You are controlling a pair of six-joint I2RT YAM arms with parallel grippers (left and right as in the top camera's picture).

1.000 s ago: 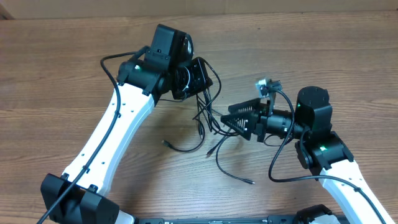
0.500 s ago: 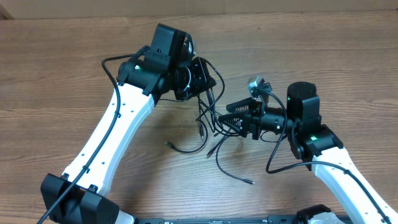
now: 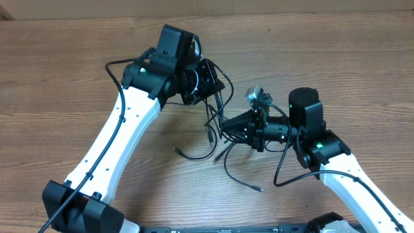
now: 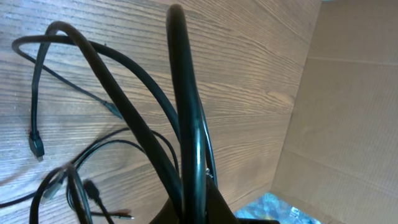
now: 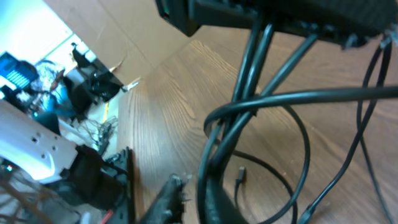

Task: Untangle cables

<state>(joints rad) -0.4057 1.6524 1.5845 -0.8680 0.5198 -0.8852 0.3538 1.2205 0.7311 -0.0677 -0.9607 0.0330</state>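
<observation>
Several thin black cables point(image 3: 217, 118) are seen gathered into one loose tangle above the wooden table point(image 3: 65, 77), between the two arms. Their upper lengths are lifted off the wood and bunched in the left gripper point(image 3: 209, 81), whose fingers are closed on them. In the left wrist view the cords are seen rising out of the pinch and fanning apart over the grain.

Below the tangle, free ends are hanging above the table. One small plug point(image 3: 176, 151) is found toward the left arm's side and another point(image 3: 260, 189) nearer the right arm's base, well apart from each other.

The right gripper point(image 3: 226, 129) is placed sideways at the lower part of the tangle, its tip among the strands. Its fingers are nearly closed, though in the right wrist view only crossing cords are shown close to the lens, and the fingertips are largely hidden.
</observation>
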